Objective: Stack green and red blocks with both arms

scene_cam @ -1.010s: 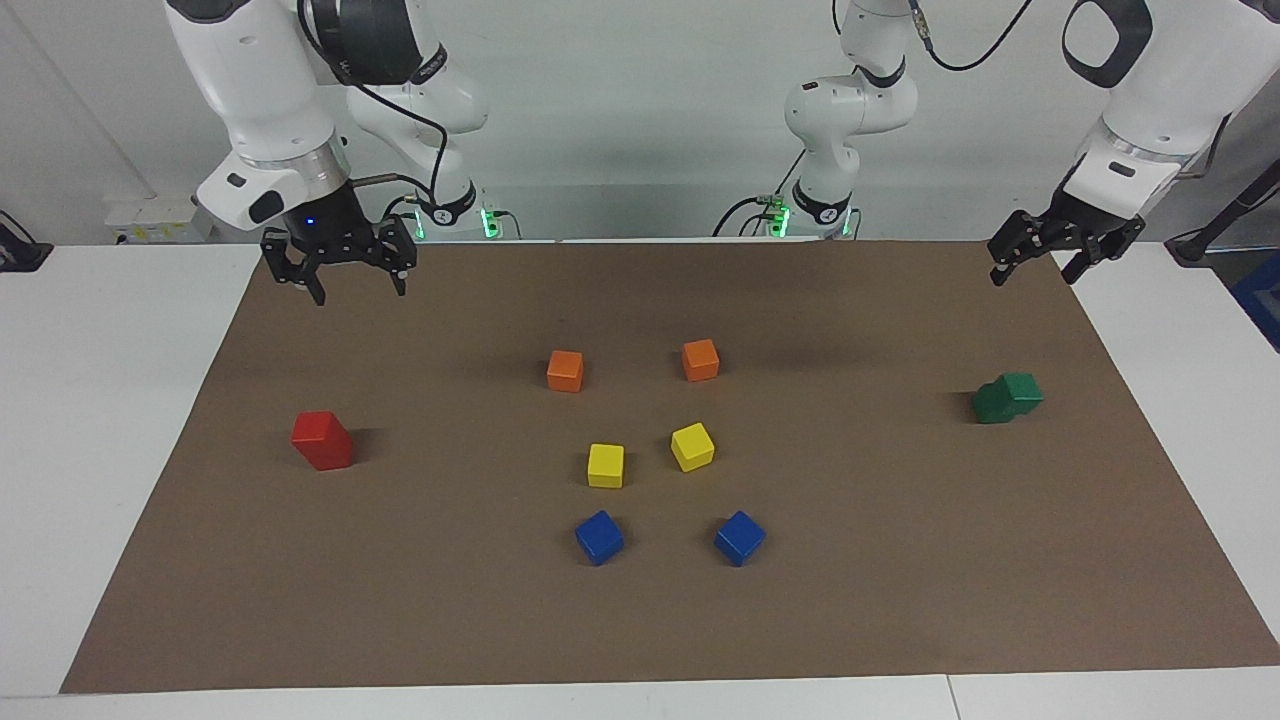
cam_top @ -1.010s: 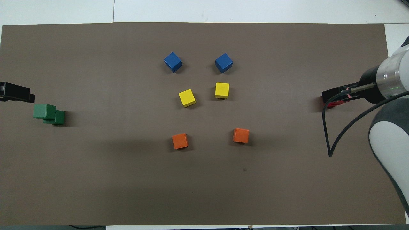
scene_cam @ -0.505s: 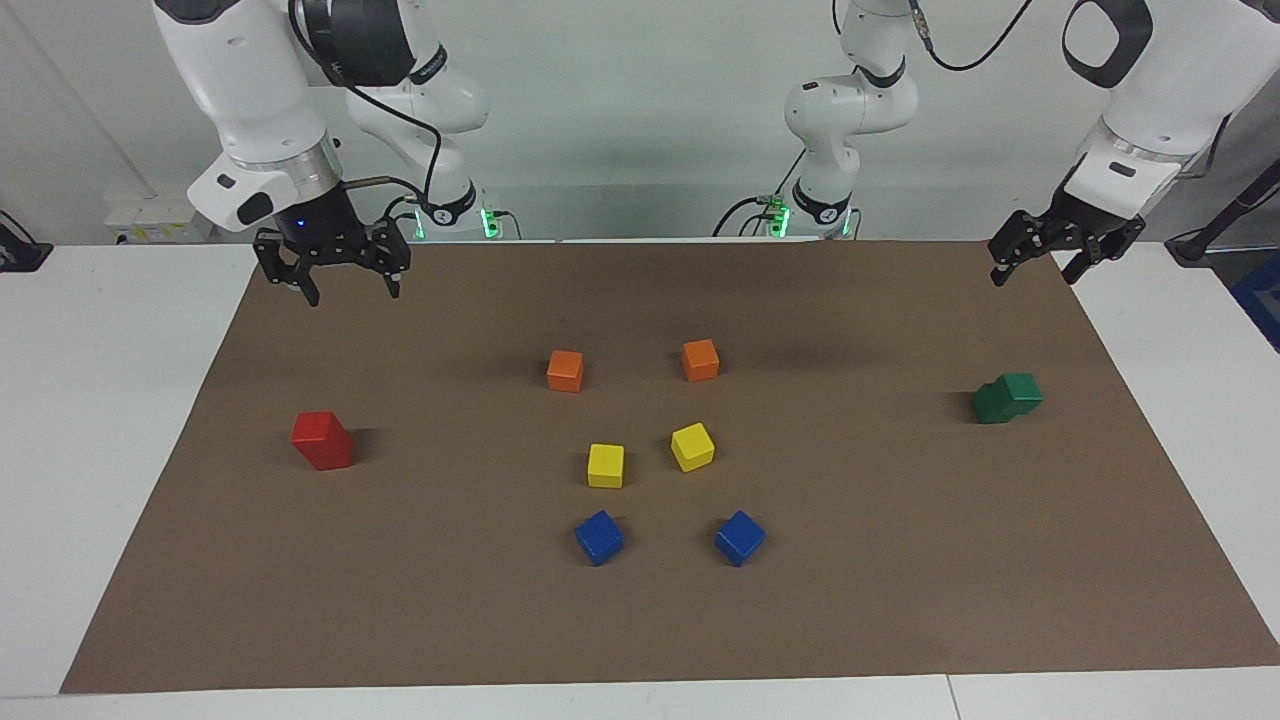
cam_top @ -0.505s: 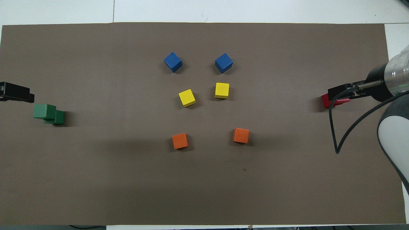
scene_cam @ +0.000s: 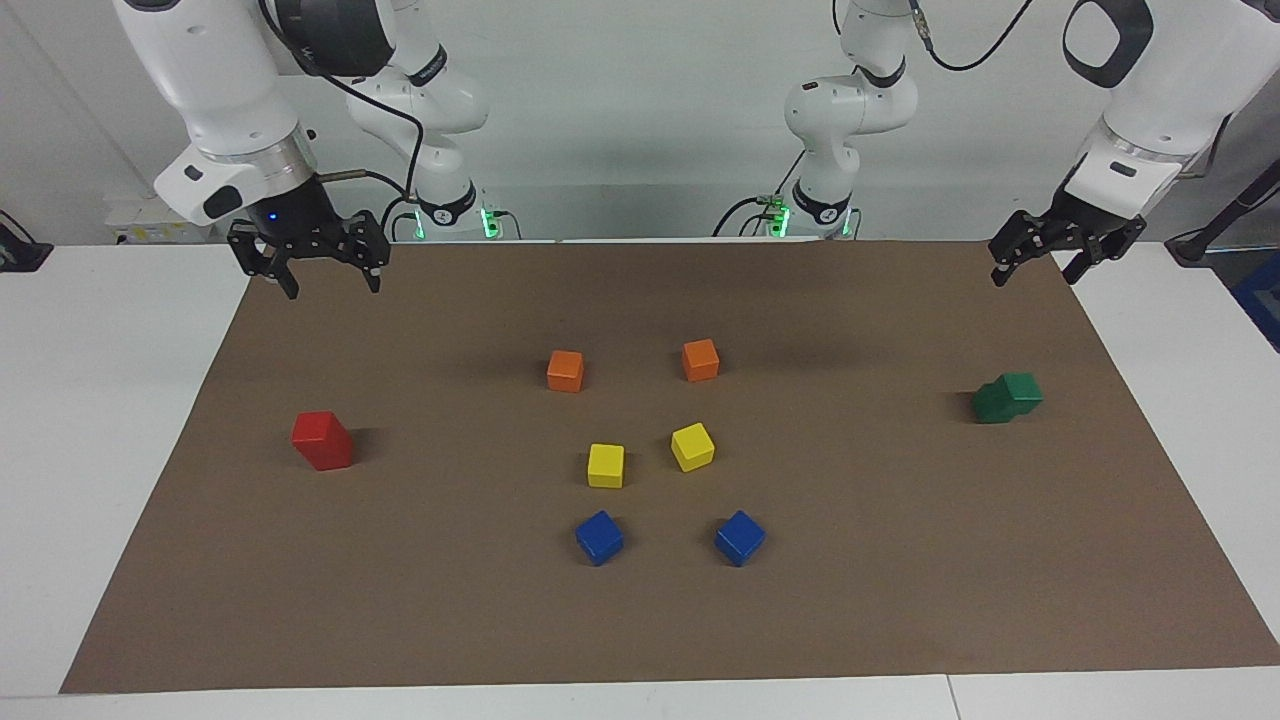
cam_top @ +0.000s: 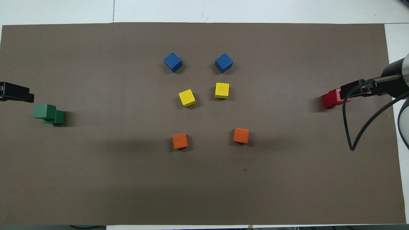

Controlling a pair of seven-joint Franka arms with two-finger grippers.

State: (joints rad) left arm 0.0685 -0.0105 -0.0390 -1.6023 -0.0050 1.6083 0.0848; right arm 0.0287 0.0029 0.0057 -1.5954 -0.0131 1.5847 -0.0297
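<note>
as red stack sits, right tool has retreated.

The right arm comes down from about 11 o'clock in the facing view, its wrist pointing straight down, and the right gripper hangs raised in the air with its two fingers spread wide and nothing between them. The left arm reaches in from about 1 o'clock, its wrist pointing straight down; the left gripper hangs raised at about 2 o'clock with its fingers apart and empty.
</note>
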